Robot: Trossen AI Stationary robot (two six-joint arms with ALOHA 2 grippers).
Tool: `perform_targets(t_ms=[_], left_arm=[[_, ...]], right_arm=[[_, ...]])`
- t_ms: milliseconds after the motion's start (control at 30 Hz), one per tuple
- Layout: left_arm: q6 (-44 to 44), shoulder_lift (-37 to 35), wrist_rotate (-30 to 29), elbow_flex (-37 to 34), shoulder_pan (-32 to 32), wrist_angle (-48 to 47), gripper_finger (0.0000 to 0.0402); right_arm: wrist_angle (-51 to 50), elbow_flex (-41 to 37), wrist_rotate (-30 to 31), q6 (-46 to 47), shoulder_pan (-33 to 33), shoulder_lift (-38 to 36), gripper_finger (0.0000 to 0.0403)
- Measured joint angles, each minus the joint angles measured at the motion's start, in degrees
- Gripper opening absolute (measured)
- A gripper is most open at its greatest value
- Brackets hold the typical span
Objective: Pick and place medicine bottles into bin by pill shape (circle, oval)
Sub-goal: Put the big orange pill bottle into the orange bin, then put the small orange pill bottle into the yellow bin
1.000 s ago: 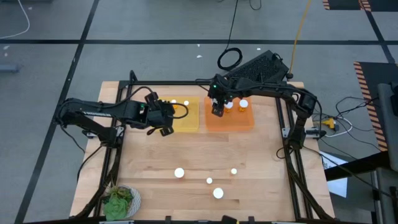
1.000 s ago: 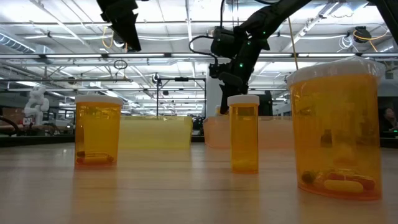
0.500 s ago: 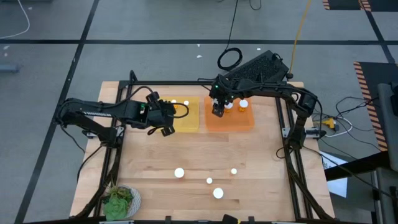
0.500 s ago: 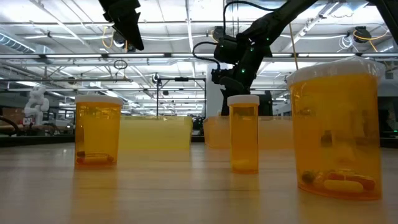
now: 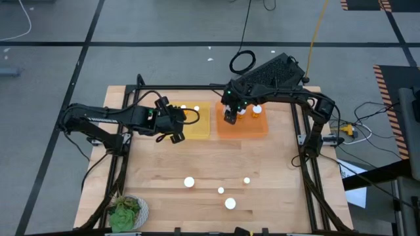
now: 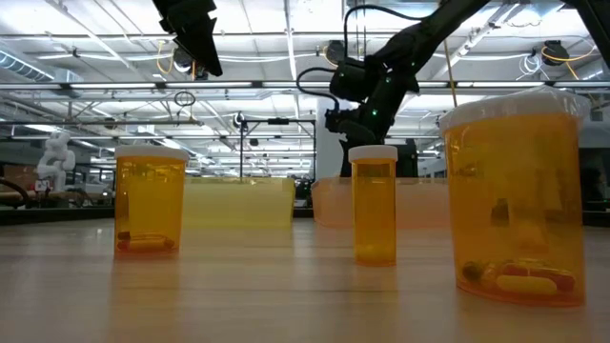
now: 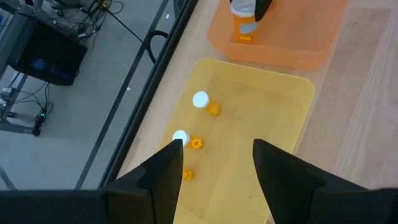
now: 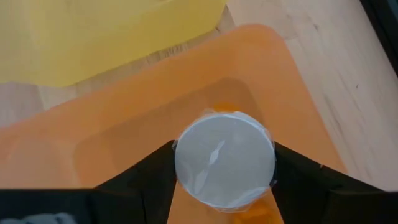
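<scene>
The right end effector [image 5: 230, 118] hangs over the orange bin [image 5: 242, 128] at the far edge of the counter [image 5: 262, 170], closed on a medicine bottle [image 8: 224, 158] whose wide white cap sits between its two fingers [image 8: 146, 177] in the right wrist view. Two more bottles [image 5: 249, 110] stand in the same bin toward its far side. The left end effector [image 5: 176, 131] hovers at the near left edge of the yellow bin [image 5: 197, 124], which lies just beside the orange bin on its left; its fingers [image 7: 158, 180] are partly open with nothing between them. Inside the yellow bin three bottles [image 7: 200, 101] stand close together near its far side. Four bottles [image 5: 189, 182] stand loose toward the near edge of the counter, well apart from both bins; in the low view three of them show upright with pills at the bottom. A green leafy object [image 5: 126, 211] sits at the near left corner
</scene>
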Motion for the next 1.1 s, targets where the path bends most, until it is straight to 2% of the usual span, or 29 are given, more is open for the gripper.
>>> perform_targets(t_ms=[300,633,867,1100], left_arm=[[0.1,0.0,0.0,0.0,0.0,0.0,0.0198],[0.1,0.0,0.4,0.0,0.0,0.0,0.0198],[-0.8,0.0,1.0,0.0,0.0,0.2,0.0198],[-2.3,0.0,3.6,0.0,-2.6,0.5,0.0198]], right_arm=[[2.6,-0.6,0.0,-0.4,0.0,0.0,0.0259],[3.0,-0.6,0.1,-1.0,0.3,-2.2,0.0263],[-1.7,-0.6,0.0,-1.2,3.1,-9.0,0.0263],[-7.4,-1.5,0.1,0.0,9.7,-19.1,0.0263]])
